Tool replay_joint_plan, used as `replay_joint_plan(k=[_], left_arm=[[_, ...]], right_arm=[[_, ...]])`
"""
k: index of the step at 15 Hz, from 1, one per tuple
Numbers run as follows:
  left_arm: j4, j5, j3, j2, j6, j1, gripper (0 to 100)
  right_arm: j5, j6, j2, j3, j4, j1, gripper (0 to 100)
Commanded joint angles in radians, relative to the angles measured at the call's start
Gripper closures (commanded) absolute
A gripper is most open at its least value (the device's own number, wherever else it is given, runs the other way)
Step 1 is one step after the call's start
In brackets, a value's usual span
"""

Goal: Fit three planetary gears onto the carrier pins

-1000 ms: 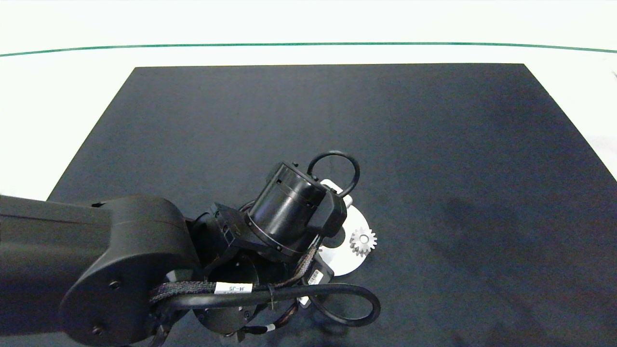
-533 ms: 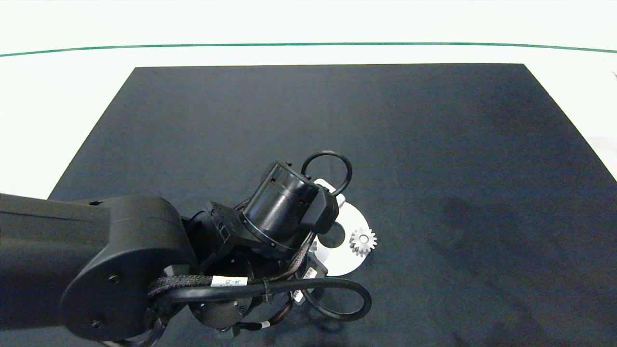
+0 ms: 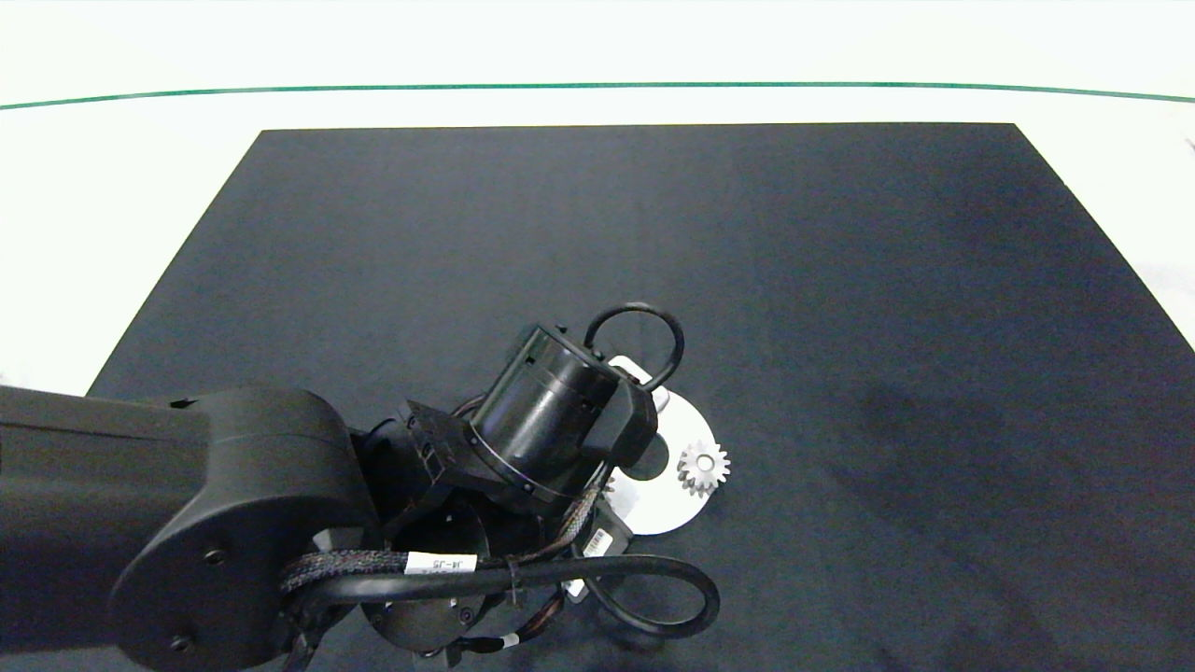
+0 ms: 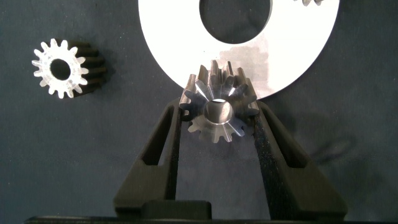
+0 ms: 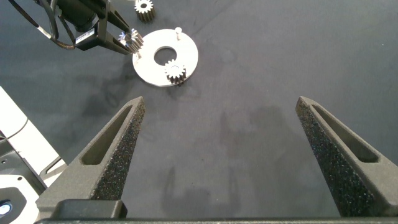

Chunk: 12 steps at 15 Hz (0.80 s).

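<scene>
My left gripper point(image 4: 217, 113) is shut on a silver planetary gear point(image 4: 217, 109), holding it over the rim of the white carrier disc point(image 4: 174, 37). Whether it sits on a pin I cannot tell. A second gear point(image 3: 702, 467) is seated on the disc point(image 3: 658, 511), also seen as the seated gear point(image 5: 175, 73). One bare carrier pin point(image 5: 178, 30) stands upright on the disc. A third gear point(image 4: 60, 68) lies on the black mat beside the disc. In the head view the left arm point(image 3: 551, 420) hides its own fingers. My right gripper point(image 5: 221, 102) hangs open and empty, well away from the disc.
A black mat point(image 3: 840, 280) covers the white table point(image 3: 112, 187), with a green line point(image 3: 597, 87) along the far side. Black cable loops point(image 3: 644, 588) hang off the left wrist near the disc.
The left wrist shifted slightly to the left over the disc and settled a little lower. The seated gear and the disc stayed put.
</scene>
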State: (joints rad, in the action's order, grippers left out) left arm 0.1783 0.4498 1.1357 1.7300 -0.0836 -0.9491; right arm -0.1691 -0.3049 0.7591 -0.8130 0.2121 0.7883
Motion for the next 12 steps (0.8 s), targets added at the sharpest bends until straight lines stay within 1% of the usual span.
replay_joint_plan(k=[1,6,8,12], left_arm=[[0.000,0.003,0.001,0.002,-0.001,0.000,100],[0.000,0.003,0.009,0.003,-0.004,0.007,100],[0.000,0.003,0.009,0.002,-0.016,0.009,100],[0.000,0.003,0.012,0.000,-0.022,0.015,100]], right_arm=[[-0.001,-0.002,0.002,0.000,0.001,0.000,0],[0.000,-0.003,0.002,0.002,0.001,0.000,0],[-0.001,-0.003,0.002,0.002,0.001,0.000,0],[0.000,-0.003,0.000,0.002,0.001,0.000,0]])
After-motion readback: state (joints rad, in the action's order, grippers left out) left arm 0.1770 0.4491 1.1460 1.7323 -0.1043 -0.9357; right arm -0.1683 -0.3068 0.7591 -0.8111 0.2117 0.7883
